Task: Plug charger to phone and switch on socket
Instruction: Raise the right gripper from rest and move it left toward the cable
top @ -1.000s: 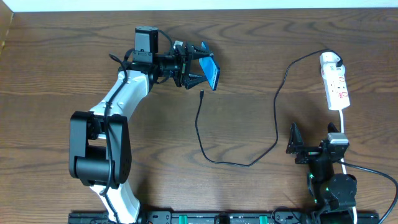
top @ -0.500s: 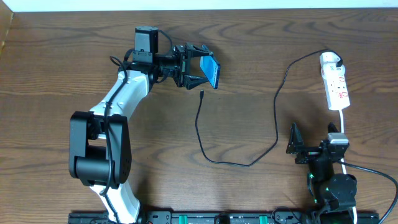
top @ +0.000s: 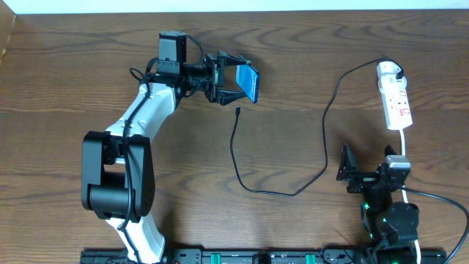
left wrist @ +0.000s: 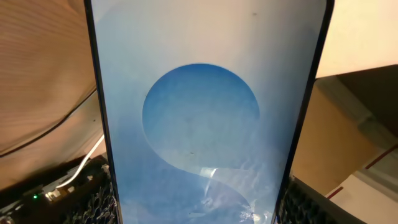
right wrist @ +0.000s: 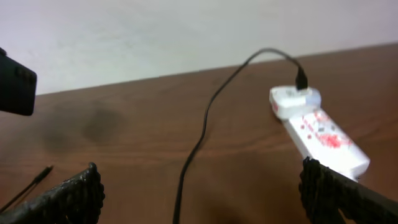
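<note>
Wooden surface [top: 73, 73] carries everything except the phone. My left tool [top: 233, 76] is clenched on the phone [top: 250, 83] by its long edges and holds it tilted above the far centre, screen lit blue. My right tool [top: 350, 173] is released and empty at the front right, on the near side of the socket [top: 396, 103]. The socket lies at the far right with the white plug head [top: 388, 71] seated in its far end. The charger [top: 327, 139] loops across the surface, and its connector tip [top: 238, 111] lies free just on the near side of the phone. Risks, as I judge them: the phone may twist in my pads when the tip is pushed in, and dragging the cable may shift the socket. The phone's port shows in no view. My left wrist view crops the screen, and the socket's switch position is too small to read.
</note>
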Motion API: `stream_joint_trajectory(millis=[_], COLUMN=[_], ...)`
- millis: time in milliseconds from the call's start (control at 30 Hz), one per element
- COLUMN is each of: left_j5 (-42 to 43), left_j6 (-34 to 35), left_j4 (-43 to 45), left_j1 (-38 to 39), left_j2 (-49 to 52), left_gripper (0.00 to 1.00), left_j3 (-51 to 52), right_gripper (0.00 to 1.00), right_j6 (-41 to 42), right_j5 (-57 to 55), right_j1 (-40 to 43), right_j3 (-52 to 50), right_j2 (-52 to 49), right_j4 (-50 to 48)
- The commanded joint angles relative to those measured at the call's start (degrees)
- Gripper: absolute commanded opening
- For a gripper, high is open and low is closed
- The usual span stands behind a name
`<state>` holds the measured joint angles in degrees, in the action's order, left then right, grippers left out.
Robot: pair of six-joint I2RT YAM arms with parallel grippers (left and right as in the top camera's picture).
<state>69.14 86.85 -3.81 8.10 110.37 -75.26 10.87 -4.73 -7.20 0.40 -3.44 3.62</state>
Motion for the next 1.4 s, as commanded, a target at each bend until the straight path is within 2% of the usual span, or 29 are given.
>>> stream_joint_trajectory(millis=[0, 100, 533, 733, 900, 1133, 1367], left_j5=[2.69, 2.89, 3.76, 3.76, 3.74, 3.74, 3.74], left_j6=[0.96, 0.98, 3.52, 4.37, 5.03, 5.16, 12.41], left_j4=[0.46, 0.46, 0.48, 0.48, 0.48, 0.48, 0.48], left_j1=[0.24, 0.24, 0.24, 0.24, 0.24, 0.24, 0.24], left_j2=[-1.92, -1.92, -1.92, -1.92, -1.92, -1.92, -1.92], left_gripper=[0.65, 0.65, 0.65, 0.65, 0.65, 0.65, 0.65], left_j3=[-0.24, -0.24, -0.24, -0.24, -0.24, -0.24, -0.24], right_gripper=[0.99, 0.99, 0.99, 0.99, 0.99, 0.99, 0.99], right_j6=[3.30, 3.26, 2.16, 2.12, 2.14, 2.14, 2.19], right_j5=[-0.70, -0.70, 2.56, 7.06, 9.42, 10.38, 12.81], right_j1=[0.37, 0.37, 0.37, 0.37, 0.37, 0.37, 0.37], right_j3=[1.60, 4.72, 28.02, 35.41, 38.10, 38.27, 38.27], right_j2=[-3.15, -7.54, -40.28, -49.27, -53.55, -54.23, -54.23], right_j4=[0.07, 0.28, 11.26, 14.73, 15.28, 15.08, 14.82])
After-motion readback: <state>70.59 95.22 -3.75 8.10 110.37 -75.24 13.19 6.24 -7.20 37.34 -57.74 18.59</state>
